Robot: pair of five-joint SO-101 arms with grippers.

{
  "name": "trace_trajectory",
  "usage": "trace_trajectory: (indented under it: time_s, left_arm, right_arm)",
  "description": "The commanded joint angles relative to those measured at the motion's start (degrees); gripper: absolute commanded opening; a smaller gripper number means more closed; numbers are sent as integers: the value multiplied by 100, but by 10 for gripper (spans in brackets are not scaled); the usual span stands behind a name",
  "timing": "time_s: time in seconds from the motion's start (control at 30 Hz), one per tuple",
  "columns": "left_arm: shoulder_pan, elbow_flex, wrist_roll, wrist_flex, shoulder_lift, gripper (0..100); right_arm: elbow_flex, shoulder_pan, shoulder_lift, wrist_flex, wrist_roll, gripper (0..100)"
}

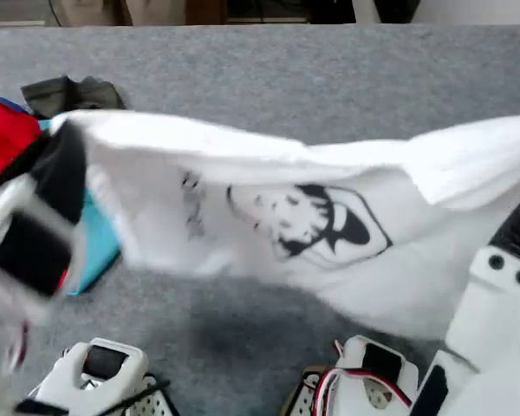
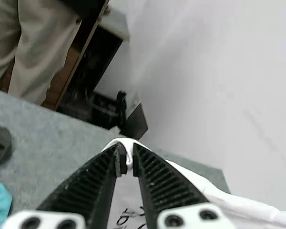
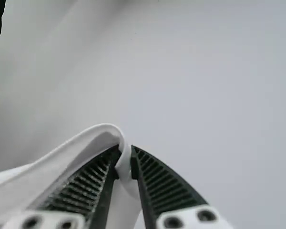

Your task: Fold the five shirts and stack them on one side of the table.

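While left tool [image 2: 126,160] and right tool [image 3: 125,160] clamp one white shirt [image 1: 269,217] aloft, one red shirt [image 1: 4,139] (one teal shirt [image 1: 100,243] beside)

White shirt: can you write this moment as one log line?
white shirt: held up, stretched wide over table | left gripper: shut on it | right gripper: shut on it

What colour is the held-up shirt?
White shirt with a black print; high view shows it best.

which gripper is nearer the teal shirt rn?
Left. The left gripper pinches the white shirt by the teal shirt; the right gripper pinches its far end across the table.
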Motion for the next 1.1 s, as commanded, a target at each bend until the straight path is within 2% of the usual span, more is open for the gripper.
trace_trajectory:
  time_s: [0.0, 0.27, 0.37, 0.53, 0.67, 0.83, 0.93, 1.07]
  left_arm:
    - [-35, 281, -62, 62, -330, 17]
    - [-35, 1811, -79, 26, -699, 18]
    - [-62, 2725, -79, -431, -541, 18]
    - [-255, 4712, -35, -2374, -198, 18]
    - [-554, 6136, -26, -4730, 365, 18]
    - [-897, 6892, -26, -7701, 1587, 18]
    - [-923, 6787, -44, -8448, 2360, 18]
    - [-905, 6233, -44, -8457, 3134, 18]
  right_arm:
    - [-119, 66, -4, -35, 193, 1]
    - [321, 31, 303, -501, 316, 1]
    - [787, -101, 637, -826, 316, 1]
    - [1446, -936, 1446, -941, 730, 1]
    - [1947, -1323, 2440, -1424, 879, 1]
    - [2097, -1411, 4145, -2567, 835, 1]
    - [1851, -1411, 5191, -3341, 826, 1]
    - [1095, -1411, 6387, -3692, 826, 1]
